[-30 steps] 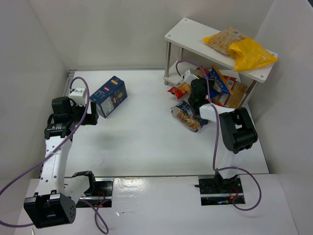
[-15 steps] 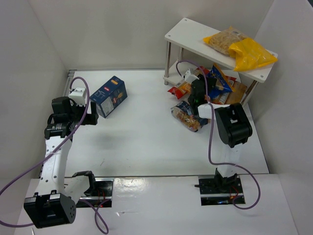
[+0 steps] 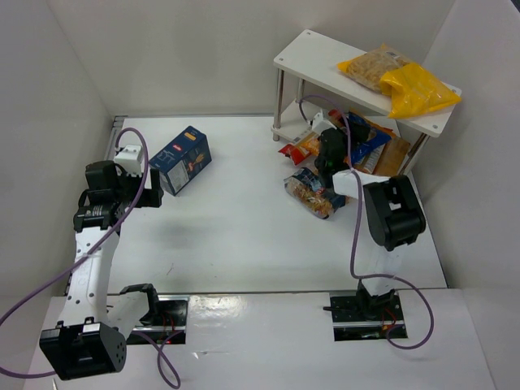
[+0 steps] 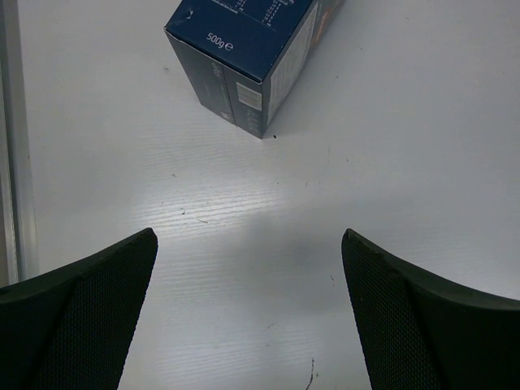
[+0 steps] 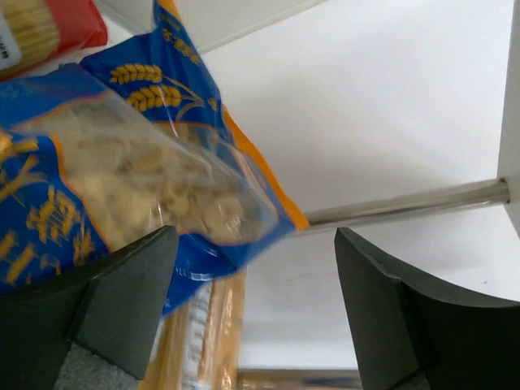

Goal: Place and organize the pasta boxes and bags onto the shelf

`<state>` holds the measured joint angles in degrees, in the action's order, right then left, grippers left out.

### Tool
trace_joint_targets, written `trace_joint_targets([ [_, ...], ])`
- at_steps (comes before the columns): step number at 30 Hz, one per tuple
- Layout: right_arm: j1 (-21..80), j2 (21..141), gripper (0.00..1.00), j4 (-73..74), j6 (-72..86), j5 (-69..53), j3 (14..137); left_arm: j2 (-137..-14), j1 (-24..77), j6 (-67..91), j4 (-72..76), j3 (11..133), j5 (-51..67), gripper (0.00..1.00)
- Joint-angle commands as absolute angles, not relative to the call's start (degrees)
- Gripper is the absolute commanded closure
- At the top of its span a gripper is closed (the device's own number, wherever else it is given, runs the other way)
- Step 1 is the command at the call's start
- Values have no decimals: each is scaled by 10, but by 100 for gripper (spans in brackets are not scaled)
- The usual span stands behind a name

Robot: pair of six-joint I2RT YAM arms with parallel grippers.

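The left gripper [image 4: 252, 325] is spread wide and empty, held well above the white table [image 3: 244, 236]. Just past its fingertips, not touching them, the dark-blue box [image 4: 244, 49] lies flat on the table at the left, one corner turned toward the gripper. Nothing lies between the gripper and the box.

On the right, a clear bag [image 3: 313, 192] of pasta lies on the table in front of the shelf [image 3: 313, 61]. Beyond it the right gripper [image 5: 260, 309] reaches in under the shelf's top board, jaws wide apart and clamping nothing. An orange-and-blue bag [image 5: 122, 187] sits tilted just ahead of it. The bag's lower edge overlaps one finger [image 5: 122, 301], and the other finger is clear of it. Whether bag and finger touch cannot be told.

A long yellow packet [image 5: 215, 333] lies beneath that bag. Red bags [image 3: 296, 149] lie at the shelf's near left corner. A silver leg [image 5: 406, 207] of the shelf crosses behind. Farthest back, two yellow bags [image 3: 398, 81] rest side by side on the top board.
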<state>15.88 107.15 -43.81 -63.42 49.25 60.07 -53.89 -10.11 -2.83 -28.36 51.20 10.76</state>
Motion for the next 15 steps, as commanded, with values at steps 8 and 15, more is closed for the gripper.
trace_joint_targets([
  [8, 268, 849, 12, -41, -426, 424, 609, -522, -105, -33, -267, 509, 120, 0],
  [15, 399, 776, 10, 245, -318, 312, 628, -522, -105, -38, -267, 509, 125, 0],
])
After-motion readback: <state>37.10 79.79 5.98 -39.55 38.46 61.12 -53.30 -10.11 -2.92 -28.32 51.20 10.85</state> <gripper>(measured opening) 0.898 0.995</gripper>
